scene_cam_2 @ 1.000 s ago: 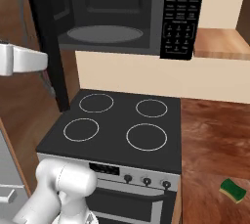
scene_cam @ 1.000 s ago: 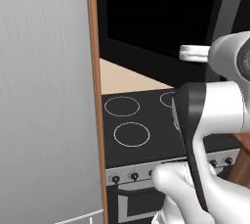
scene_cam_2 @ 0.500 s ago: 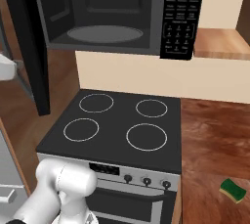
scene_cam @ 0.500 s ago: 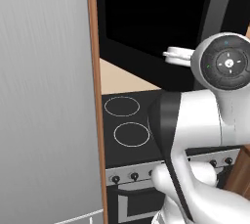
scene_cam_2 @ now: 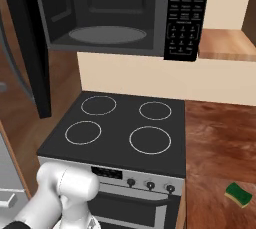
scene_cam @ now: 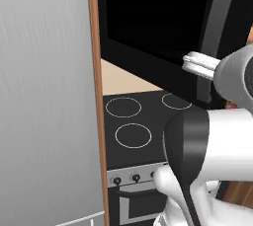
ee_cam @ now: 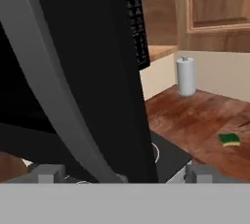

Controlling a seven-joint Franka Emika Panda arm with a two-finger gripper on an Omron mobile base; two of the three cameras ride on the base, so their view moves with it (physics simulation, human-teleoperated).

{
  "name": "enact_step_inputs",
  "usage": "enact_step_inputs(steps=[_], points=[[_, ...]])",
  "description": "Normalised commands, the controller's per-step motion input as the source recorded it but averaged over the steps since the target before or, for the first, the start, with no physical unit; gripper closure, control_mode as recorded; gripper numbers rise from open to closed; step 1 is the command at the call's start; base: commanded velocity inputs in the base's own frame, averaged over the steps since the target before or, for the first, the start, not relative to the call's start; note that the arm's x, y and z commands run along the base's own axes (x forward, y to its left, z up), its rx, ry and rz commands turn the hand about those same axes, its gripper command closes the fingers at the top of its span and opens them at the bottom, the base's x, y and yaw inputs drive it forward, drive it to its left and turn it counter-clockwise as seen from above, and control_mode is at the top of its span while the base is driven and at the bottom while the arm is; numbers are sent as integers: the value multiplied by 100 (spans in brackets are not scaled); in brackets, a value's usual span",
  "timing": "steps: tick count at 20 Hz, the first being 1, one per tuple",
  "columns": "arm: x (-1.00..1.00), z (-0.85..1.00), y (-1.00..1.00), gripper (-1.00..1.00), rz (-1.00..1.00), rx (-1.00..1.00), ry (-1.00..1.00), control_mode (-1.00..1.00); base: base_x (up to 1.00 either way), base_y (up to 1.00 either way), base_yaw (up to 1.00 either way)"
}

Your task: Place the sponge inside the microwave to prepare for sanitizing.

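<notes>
One soft, light sponge (ee_cam: 228, 139) lies far off the spread-jaw, empty gripper (ee_cam: 121, 173); pinch its long sides.

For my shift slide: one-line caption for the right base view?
Microwave door swung open, grey turntable bare; sponge lying on wooden counter right of stove.

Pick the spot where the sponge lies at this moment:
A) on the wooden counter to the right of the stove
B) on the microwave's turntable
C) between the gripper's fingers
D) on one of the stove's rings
A: the sponge lies flat on the wooden counter right of the stove, while the turntable in the open microwave is bare.
</notes>
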Motion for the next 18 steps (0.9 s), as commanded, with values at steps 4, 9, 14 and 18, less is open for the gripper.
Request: enact_step_inputs(steps=[4, 9, 14, 18], points=[[-27, 11, -42, -100, 7, 38, 0, -100, 0, 0, 0], [-21, 7, -48, -100, 21, 56, 0, -100, 0, 0, 0], [-9, 0, -44, -100, 24, 60, -8, -100, 0, 0, 0], [19, -2, -37, -100, 24, 56, -4, -100, 0, 0, 0]])
